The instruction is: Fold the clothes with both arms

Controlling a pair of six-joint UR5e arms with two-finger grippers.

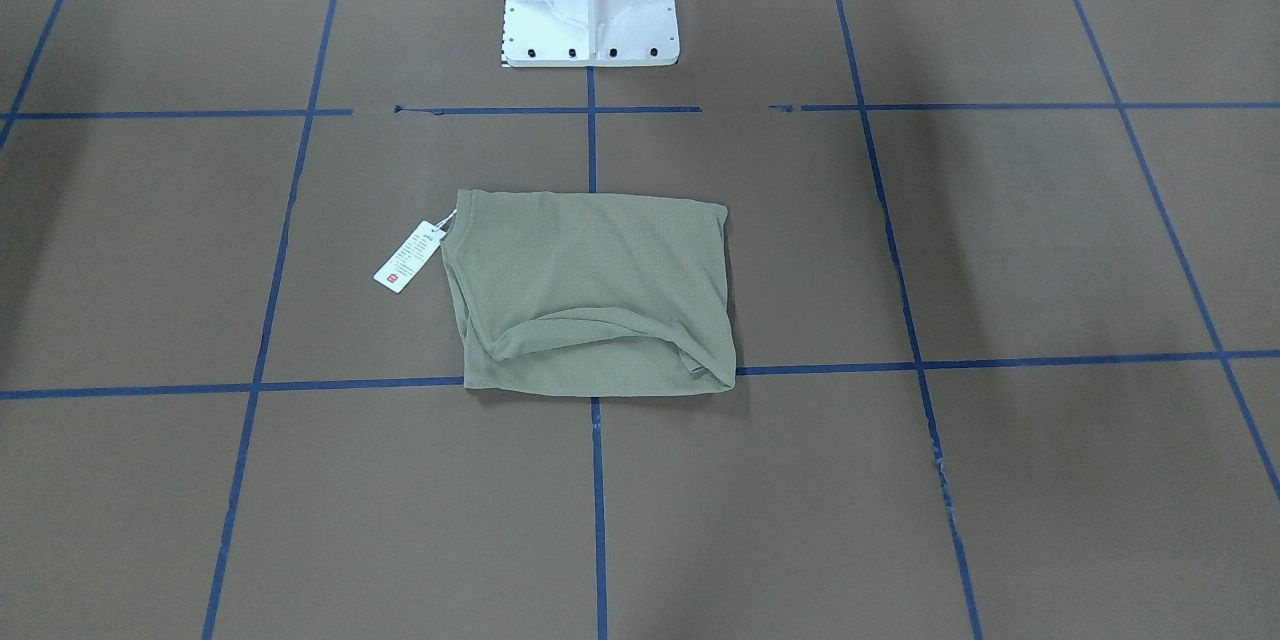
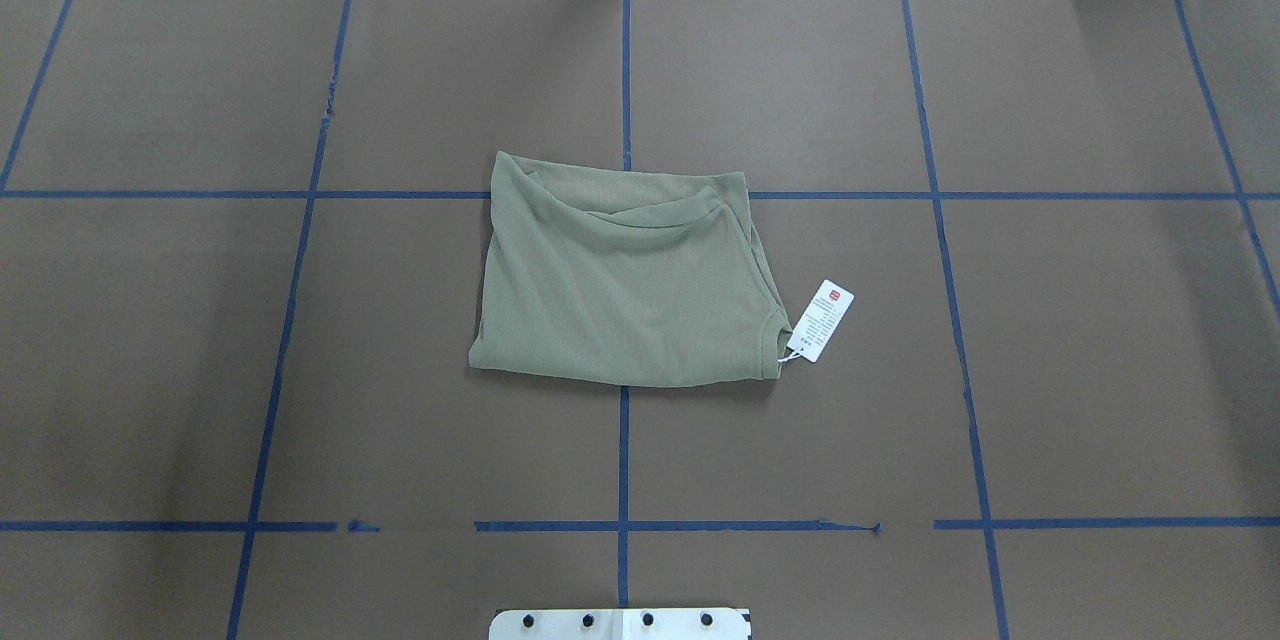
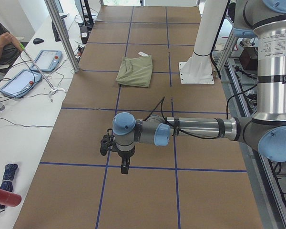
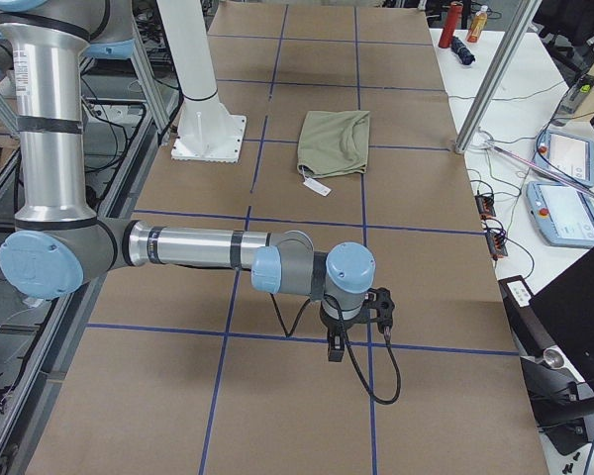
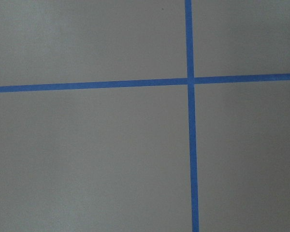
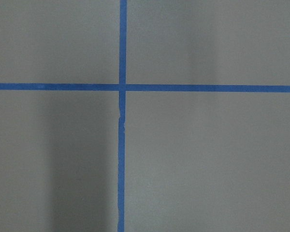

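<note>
I am holding my left gripper (image 3: 125, 168) and right gripper (image 4: 335, 350) well apart from the folded sage-green shirt (image 2: 620, 290), since folding seems done. I cannot tell how far either is open.

Shows a sage-green knit shirt (image 2: 625, 275) folded into a rough rectangle, flat on the table (image 2: 300, 370), well apart from both grippers and about midway between them. Bears a soft raised crease along one edge and a white hang tag (image 2: 822, 320) on string at its collar corner, on the side of the right gripper (image 4: 335, 348). Leaves that and the left gripper (image 3: 125, 168) pointing down, grip unreadable.
</note>
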